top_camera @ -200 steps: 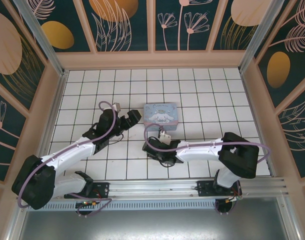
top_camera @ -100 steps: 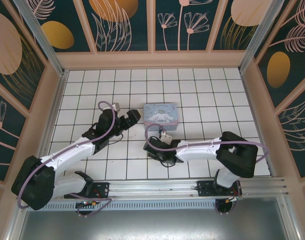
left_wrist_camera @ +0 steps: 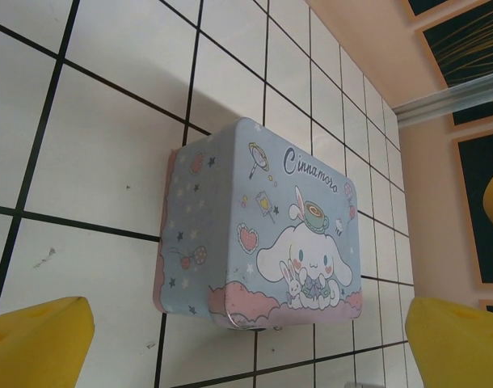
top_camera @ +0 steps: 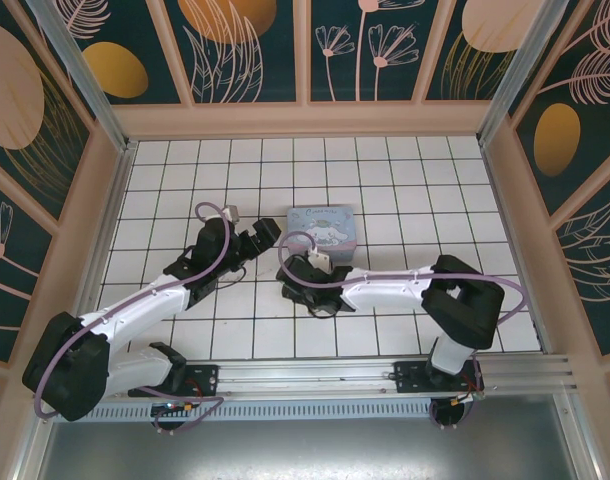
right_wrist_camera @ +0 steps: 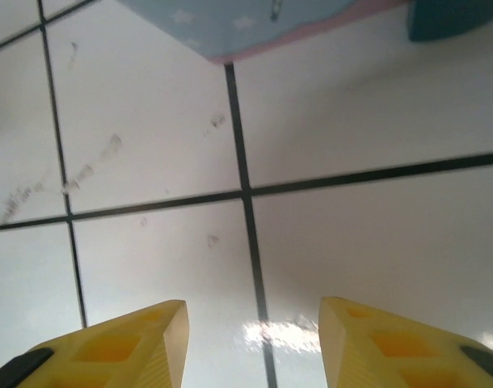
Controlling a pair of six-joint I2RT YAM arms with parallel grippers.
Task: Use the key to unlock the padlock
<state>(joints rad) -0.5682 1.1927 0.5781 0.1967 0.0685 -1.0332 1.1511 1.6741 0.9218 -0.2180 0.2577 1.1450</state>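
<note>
Left gripper (left_wrist_camera: 248, 346) spread wide, empty. Right gripper (right_wrist_camera: 254, 339) half-spread, empty, low over tile (right_wrist_camera: 149, 121) beside tin (left_wrist_camera: 254, 218). Risk: a sideways sweep knocks the tin askew.

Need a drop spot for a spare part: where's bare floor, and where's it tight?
Bare tiles lie between the Cinnamoroll tin and the back wall, and between the tin and the right wall. It is crowded at the tin's near-left side, where the left claw and right claw sit close.
</note>
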